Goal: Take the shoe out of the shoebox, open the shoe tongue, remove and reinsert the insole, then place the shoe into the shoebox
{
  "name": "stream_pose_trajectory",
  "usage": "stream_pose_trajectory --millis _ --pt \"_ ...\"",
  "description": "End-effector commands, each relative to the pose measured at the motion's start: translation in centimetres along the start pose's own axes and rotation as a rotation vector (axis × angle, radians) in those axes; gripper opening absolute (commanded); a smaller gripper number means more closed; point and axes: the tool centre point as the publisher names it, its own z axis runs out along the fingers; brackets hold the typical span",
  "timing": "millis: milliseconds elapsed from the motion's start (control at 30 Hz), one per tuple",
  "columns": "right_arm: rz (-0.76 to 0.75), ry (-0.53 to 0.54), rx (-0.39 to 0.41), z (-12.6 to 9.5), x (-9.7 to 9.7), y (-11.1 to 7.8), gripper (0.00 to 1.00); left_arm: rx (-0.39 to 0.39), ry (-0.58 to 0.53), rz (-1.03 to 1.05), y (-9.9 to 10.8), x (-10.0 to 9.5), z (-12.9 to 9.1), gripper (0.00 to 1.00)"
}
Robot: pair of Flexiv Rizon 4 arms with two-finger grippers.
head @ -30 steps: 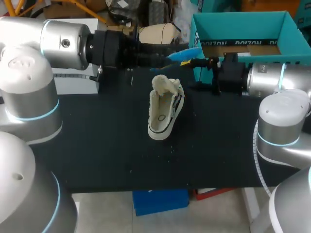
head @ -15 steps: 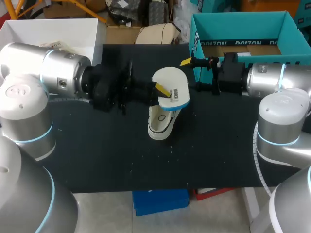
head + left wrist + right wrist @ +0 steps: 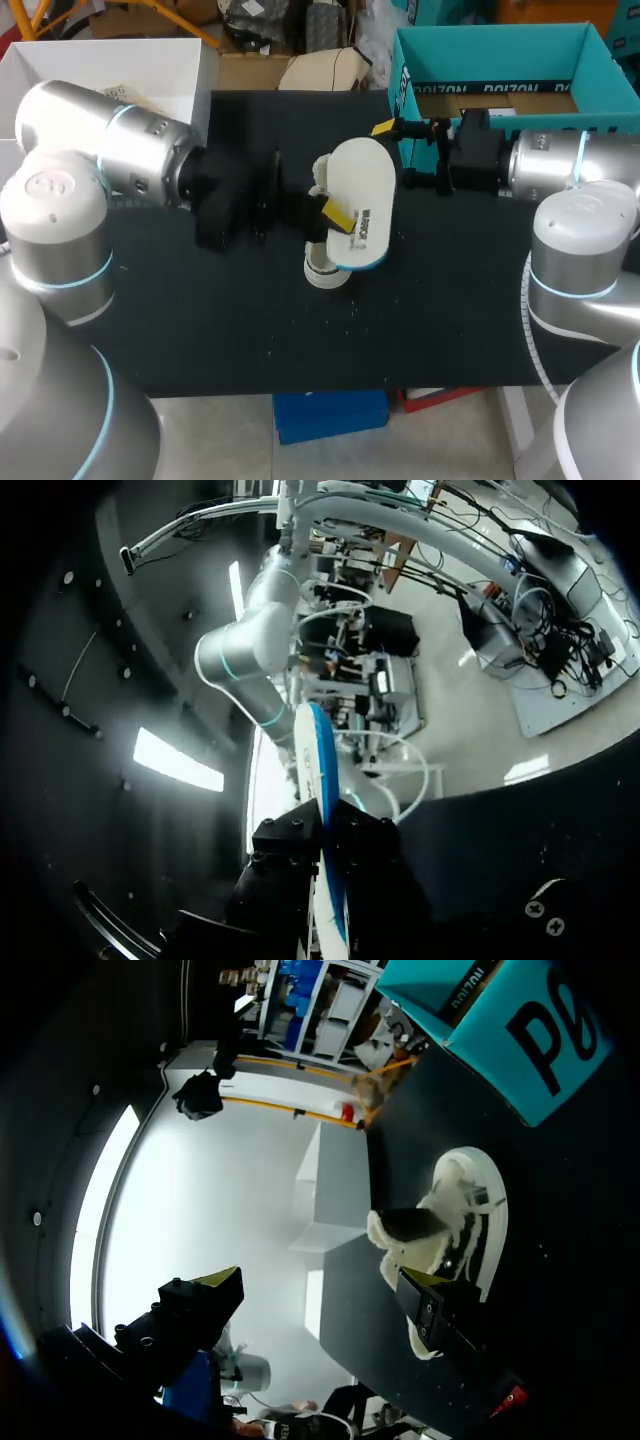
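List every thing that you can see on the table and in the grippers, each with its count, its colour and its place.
table: one, black, under everything.
shoebox: one, teal, open, at the table's far right corner.
shoe: one, white with a dark stripe, near the table's middle, mostly hidden under the insole in the head view.
insole: one, white with a blue edge, held above the shoe.
left gripper: one, black with yellow tips, shut on the insole, over the shoe.
right gripper: one, black with yellow tips, open, holding nothing, between the insole and the shoebox.
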Motion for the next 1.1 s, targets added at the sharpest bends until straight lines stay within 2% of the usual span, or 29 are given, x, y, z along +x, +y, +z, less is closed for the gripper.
stream_pose_trajectory --millis 33,133,267,700,733,800,833,1100 --pt "0.0 0.0 -0.004 0.2 0.0 -0.1 1.0 -0.025 0.001 0.076 -0.5 3.3 0.0 0.0" --pt "0.0 0.0 -0.004 0.2 0.0 -0.1 1.0 -0.033 0.016 0.135 -1.0 4.3 -0.1 0.0" --pt "0.0 0.0 -0.004 0.2 0.0 -0.1 1.0 -0.023 0.134 0.154 -2.0 5.8 0.2 0.0" --pt "0.0 0.0 -0.004 0.2 0.0 -0.1 1.0 -0.023 0.134 0.154 -2.0 5.8 0.2 0.0" --pt "0.0 0.0 -0.004 0.2 0.0 -0.1 1.0 -0.026 0.176 0.182 -2.1 6.1 0.4 0.0" --pt "0.0 0.0 -0.004 0.2 0.0 -0.1 1.0 -0.029 0.123 0.243 -2.1 7.1 0.3 0.0" --pt "0.0 0.0 -0.004 0.2 0.0 -0.1 1.0 -0.029 0.148 0.25 -2.2 7.6 0.3 0.0" --pt "0.0 0.0 -0.004 0.2 0.0 -0.1 1.0 -0.053 0.091 0.328 -1.3 11.0 -1.0 0.0"
